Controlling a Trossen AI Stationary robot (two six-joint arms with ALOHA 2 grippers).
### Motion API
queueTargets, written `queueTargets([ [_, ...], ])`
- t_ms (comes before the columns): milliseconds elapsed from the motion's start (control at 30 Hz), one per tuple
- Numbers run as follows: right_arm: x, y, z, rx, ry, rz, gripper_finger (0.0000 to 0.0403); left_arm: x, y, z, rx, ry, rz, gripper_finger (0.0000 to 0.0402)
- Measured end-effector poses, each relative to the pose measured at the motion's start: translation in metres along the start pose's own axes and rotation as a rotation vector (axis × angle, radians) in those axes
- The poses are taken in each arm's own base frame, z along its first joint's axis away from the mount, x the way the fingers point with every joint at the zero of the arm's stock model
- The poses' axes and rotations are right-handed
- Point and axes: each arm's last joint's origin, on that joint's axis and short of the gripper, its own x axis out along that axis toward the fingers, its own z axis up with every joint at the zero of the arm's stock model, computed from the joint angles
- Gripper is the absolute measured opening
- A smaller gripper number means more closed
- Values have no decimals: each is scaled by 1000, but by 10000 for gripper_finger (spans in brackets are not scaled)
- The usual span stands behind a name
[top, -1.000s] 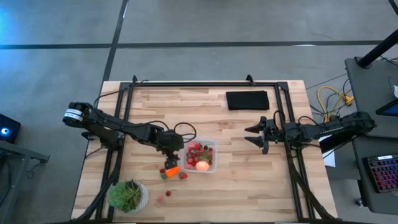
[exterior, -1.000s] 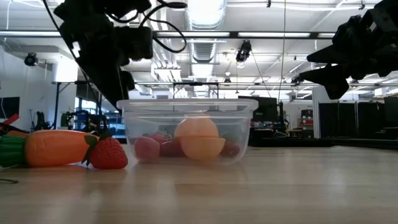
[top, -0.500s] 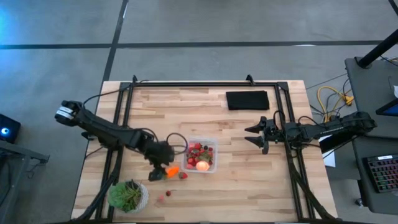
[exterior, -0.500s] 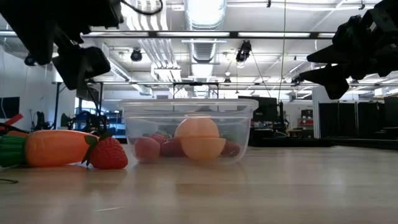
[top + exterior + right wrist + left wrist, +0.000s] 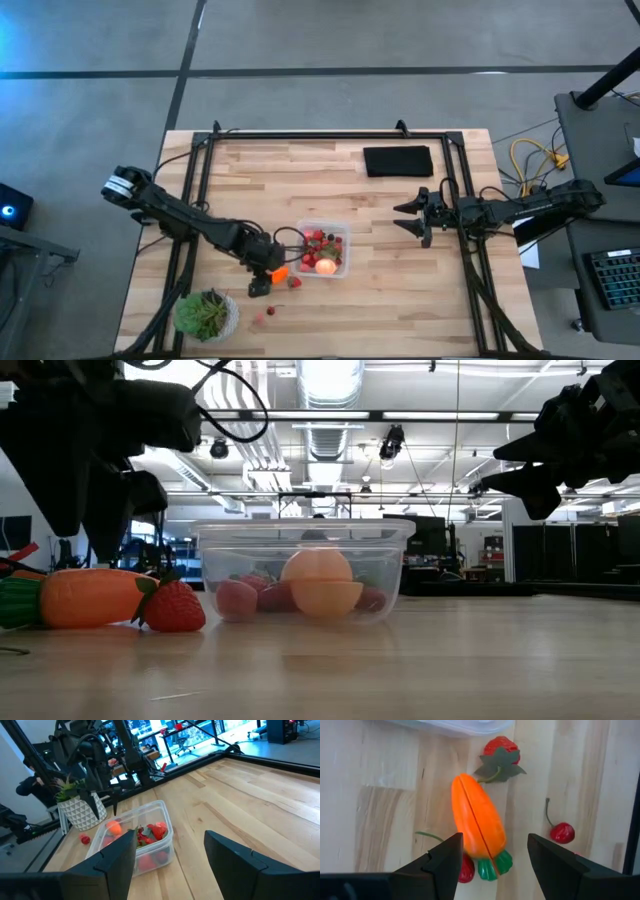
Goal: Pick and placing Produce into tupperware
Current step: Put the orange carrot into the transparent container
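Note:
The clear square tupperware [image 5: 322, 250] stands on the table with several red strawberry pieces and a round pink-orange fruit [image 5: 322, 582] inside. The orange carrot [image 5: 477, 825] lies flat on the wood just left of the tupperware, with a strawberry [image 5: 501, 750] beside its tip. My left gripper [image 5: 495, 842] is open above the carrot, one finger on either side of its green end, touching nothing. My right gripper [image 5: 415, 215] hangs open above the table's right part, well away from the tupperware [image 5: 135, 837].
A cherry [image 5: 562, 832] and another small red piece [image 5: 466, 868] lie beside the carrot's green end. A potted green plant [image 5: 205, 313] stands at the near left corner. A flat black pad [image 5: 398, 160] lies at the far right. Bare wood stretches between the tupperware and the right gripper.
My left gripper has moved from beside the tupperware's left wall toward the table's near edge and has come down over the carrot. The carrot and the strawberry beside it have stayed where they were.

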Motion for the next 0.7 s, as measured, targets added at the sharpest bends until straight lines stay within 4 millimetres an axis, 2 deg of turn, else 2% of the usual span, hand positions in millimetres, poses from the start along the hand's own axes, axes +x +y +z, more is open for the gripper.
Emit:
queueTargets([
  [700, 0, 0, 0, 0, 0, 0, 226, 22, 1, 4, -56, 7, 25, 208],
])
